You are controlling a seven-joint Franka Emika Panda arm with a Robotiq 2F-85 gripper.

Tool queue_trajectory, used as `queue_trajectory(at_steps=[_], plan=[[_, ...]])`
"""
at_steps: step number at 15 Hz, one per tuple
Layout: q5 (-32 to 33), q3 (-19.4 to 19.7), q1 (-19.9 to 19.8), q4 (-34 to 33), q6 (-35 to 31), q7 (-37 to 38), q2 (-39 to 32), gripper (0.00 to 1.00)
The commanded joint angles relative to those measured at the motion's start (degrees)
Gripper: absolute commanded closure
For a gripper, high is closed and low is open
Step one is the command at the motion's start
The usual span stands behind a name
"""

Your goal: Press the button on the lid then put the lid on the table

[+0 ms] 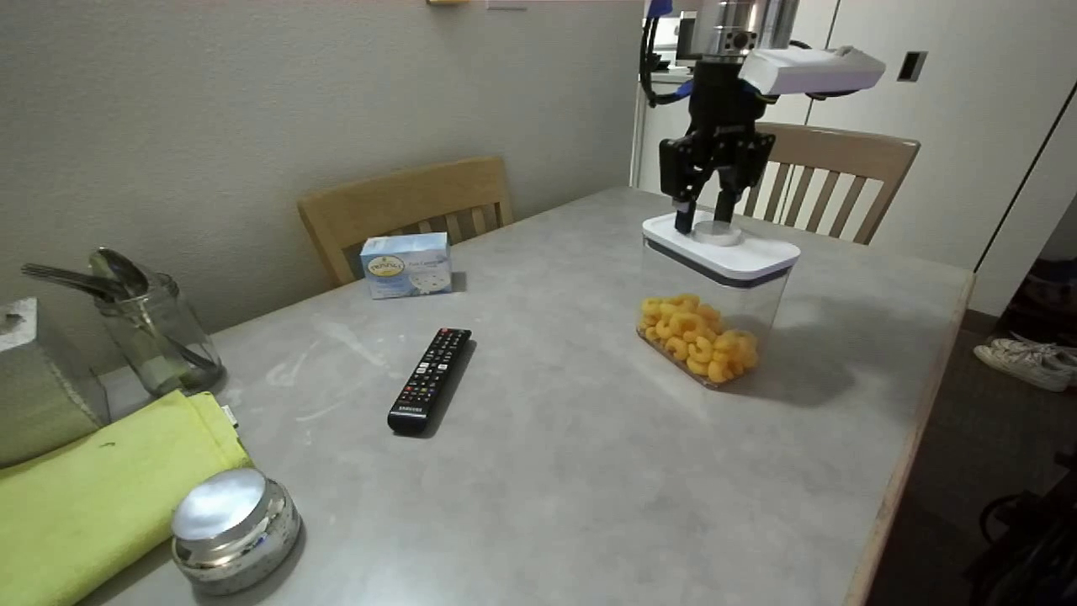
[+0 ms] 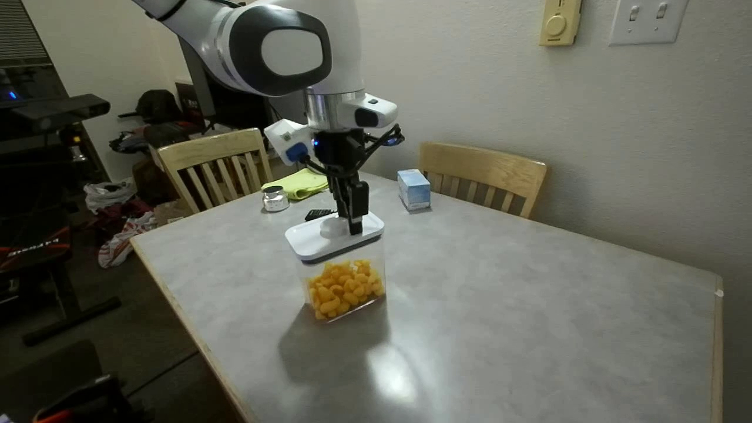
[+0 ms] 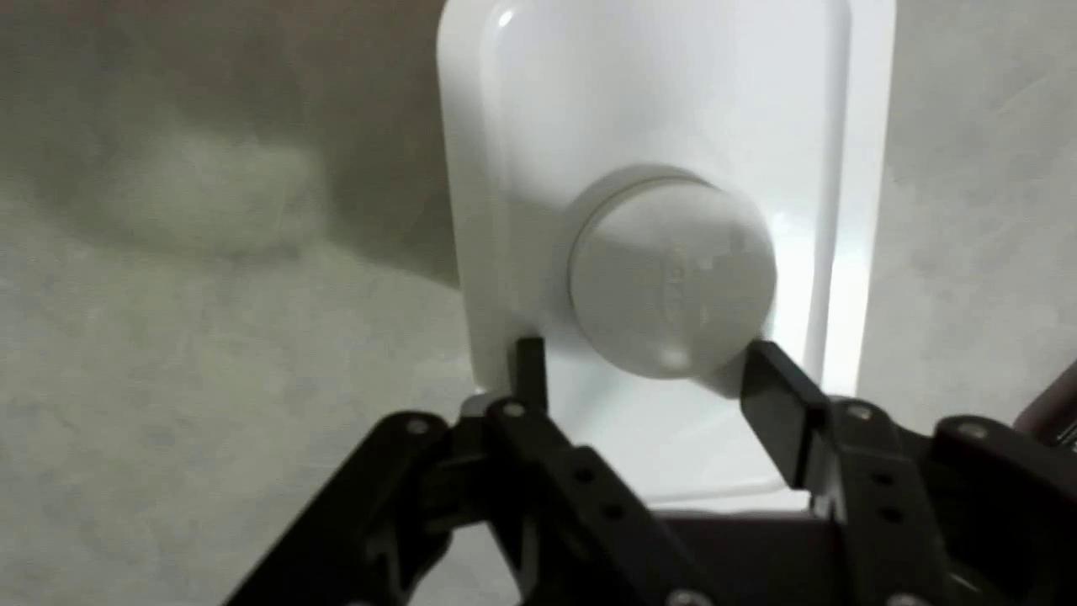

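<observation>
Your gripper [image 3: 644, 362] points down over a white lid [image 1: 757, 257], its two fingers parted partway and its grip released, with the raised round button [image 3: 673, 269] near the gap between them. In the wrist view, a strip of lid separates one fingertip [image 3: 530, 370] from the button; the other fingertip [image 3: 774, 404] meets the button's edge from this angle, though whether it touches you cannot tell. The lid, with its one button, caps one clear container [image 1: 715, 290], which stands upright on the grey table [image 1: 572, 471] with a heap of curled yellow pieces [image 1: 698, 337] inside, too jumbled for you to count. Elsewhere on the table, in an exterior view, you have one black remote [image 1: 431, 383] lying flat, one pale blue box [image 1: 408, 268], one round silver tin [image 1: 236, 530] beside one folded yellow-green cloth [image 1: 109, 497], and one glass jar [image 1: 160, 345] holding at least two metal utensils [image 1: 122, 273]. One grey boxy object [image 1: 42, 379] sits partly out of frame. You count two wooden chairs [image 1: 400, 202] in each exterior view, plus two toggle switches [image 2: 662, 10] on one white wall plate [image 2: 646, 32] near one cream dial unit [image 2: 555, 29]
</observation>
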State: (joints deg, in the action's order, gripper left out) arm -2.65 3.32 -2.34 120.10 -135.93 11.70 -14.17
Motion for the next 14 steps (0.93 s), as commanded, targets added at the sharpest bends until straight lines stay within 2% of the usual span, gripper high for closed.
queue_trajectory(at_steps=[1,3,7,9,13,14], plan=[[-0.45,0.23,-0.11,0.54,-0.27,-0.51,0.12,0.20],[-0.52,0.21,-0.10,0.79,-0.34,-0.51,0.33,0.17],[-0.68,0.12,-0.04,1.32,-0.57,-0.48,0.58,0.30],[-0.76,0.09,-0.03,1.53,-0.66,-0.44,0.71,0.31],[-0.83,0.04,0.03,1.89,-0.73,-0.34,0.98,0.26],[-0.89,0.01,0.05,2.04,-0.73,-0.30,1.08,0.19]])
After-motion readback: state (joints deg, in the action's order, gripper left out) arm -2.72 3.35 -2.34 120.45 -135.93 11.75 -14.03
